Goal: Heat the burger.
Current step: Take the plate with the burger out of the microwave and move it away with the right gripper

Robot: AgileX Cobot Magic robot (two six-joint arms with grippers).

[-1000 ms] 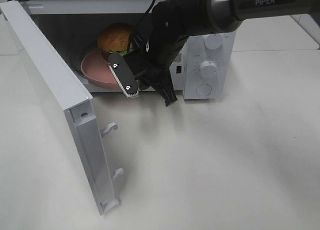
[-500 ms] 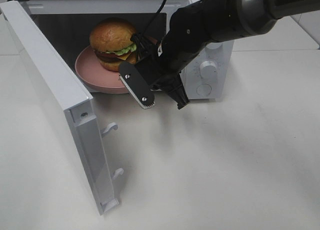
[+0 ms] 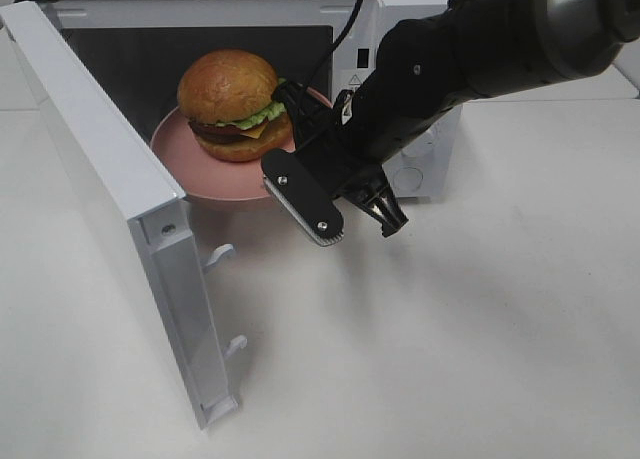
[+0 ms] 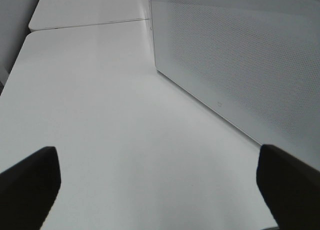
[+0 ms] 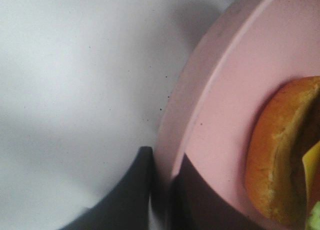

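The burger [image 3: 233, 104], with a golden-brown bun, green lettuce and a yellow layer, sits on a pink plate [image 3: 195, 174] at the mouth of the open microwave [image 3: 420, 164]. The plate's front edge overhangs the opening. My right gripper [image 3: 292, 179] is shut on the plate's right front rim. The right wrist view shows its dark fingers [image 5: 145, 190] straddling the plate rim [image 5: 220, 104], with the burger [image 5: 275, 155] just beyond. My left gripper [image 4: 160, 187] is open and empty over the white table, out of the exterior view.
The microwave door [image 3: 100, 179] stands swung open to the left, its latch hooks [image 3: 220, 254] pointing right. In the left wrist view the perforated door panel [image 4: 240, 64] stands close by. The white table [image 3: 450, 359] stretches in front of the microwave.
My right gripper has moved right and toward the front with the plate. The burger has come forward out of the cavity and shows larger and unobstructed.
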